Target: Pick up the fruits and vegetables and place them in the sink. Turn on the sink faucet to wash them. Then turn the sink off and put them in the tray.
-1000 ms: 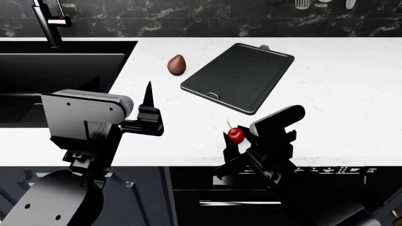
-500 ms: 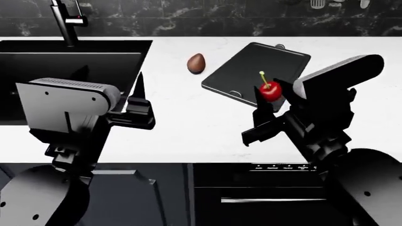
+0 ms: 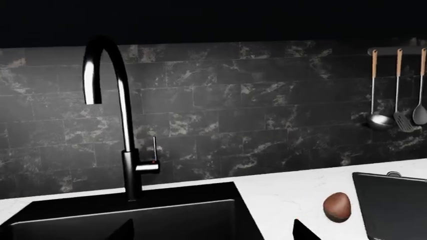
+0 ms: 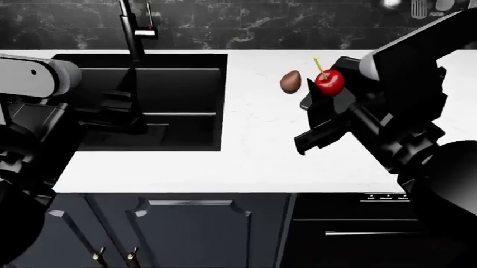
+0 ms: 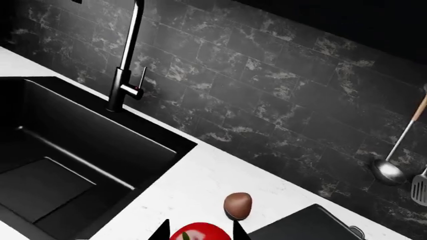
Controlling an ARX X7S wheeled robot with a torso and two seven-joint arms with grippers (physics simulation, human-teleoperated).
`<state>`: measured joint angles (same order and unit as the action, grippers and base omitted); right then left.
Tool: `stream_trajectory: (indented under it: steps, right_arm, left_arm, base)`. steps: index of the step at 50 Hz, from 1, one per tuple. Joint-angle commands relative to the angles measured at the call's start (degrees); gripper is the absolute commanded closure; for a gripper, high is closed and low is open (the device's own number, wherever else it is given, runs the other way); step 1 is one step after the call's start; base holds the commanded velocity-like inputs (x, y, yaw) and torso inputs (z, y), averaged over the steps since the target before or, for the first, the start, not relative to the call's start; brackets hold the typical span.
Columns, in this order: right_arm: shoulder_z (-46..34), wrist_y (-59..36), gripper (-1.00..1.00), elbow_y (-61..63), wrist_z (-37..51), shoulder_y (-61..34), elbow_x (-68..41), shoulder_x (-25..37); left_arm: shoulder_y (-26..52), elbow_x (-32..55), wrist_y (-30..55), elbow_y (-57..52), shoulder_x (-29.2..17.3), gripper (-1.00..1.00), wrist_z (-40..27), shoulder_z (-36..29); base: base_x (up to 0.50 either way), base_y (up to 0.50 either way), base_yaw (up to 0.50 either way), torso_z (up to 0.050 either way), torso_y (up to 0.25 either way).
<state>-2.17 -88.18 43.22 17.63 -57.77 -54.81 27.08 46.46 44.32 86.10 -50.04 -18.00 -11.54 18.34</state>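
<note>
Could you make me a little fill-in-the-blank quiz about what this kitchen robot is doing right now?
1. The right gripper is shut on a red ____.
2. The brown teardrop-shaped piece lies on the white ____.
3. The faucet stands behind the black ____.
4. Ladles and spatulas hang on the dark tiled ____.

Missing words: cherry; counter; sink; wall

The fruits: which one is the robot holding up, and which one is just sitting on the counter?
The right gripper holds the red cherry with the green stem. The brown teardrop-shaped piece lies untouched on the white counter.
</note>
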Motion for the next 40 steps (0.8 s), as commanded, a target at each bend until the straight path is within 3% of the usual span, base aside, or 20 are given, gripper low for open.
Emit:
stream_trajectory:
  steps: [1, 13, 28, 40]
  right_arm:
    - [-2.95, 0.7, 1.0, -2.79, 5.99, -3.37, -7.84, 3.45]
    - [-5.04, 3.21, 1.0, -2.95, 6.28, -3.03, -7.76, 4.86]
    - [-6.04, 5.51, 1.0, -3.13, 6.6, -3.18, -7.83, 5.89]
    - [-6.39, 7.22, 1.0, -3.72, 6.79, -2.84, -7.89, 6.49]
  left_arm:
    - [2.68, 15.33, 3.63, 3.15, -4.57, -1.0, -7.72, 4.82]
    - [4.46, 35.02, 2.55, 9.34, -7.18, -1.0, -21.59, 6.22]
    - [6.99, 38.81, 0.14, 10.6, -11.15, -1.0, -25.47, 2.43]
    - [6.6, 38.8, -1.73, 10.74, -12.39, -1.0, -24.62, 0.31]
  base:
    - [-0.08, 0.5, 0.0, 0.05, 0.0]
    - [-0.09, 0.5, 0.0, 0.05, 0.0]
    - [-0.01, 0.5, 0.0, 0.05, 0.0]
    - [0.0, 0.5, 0.0, 0.05, 0.0]
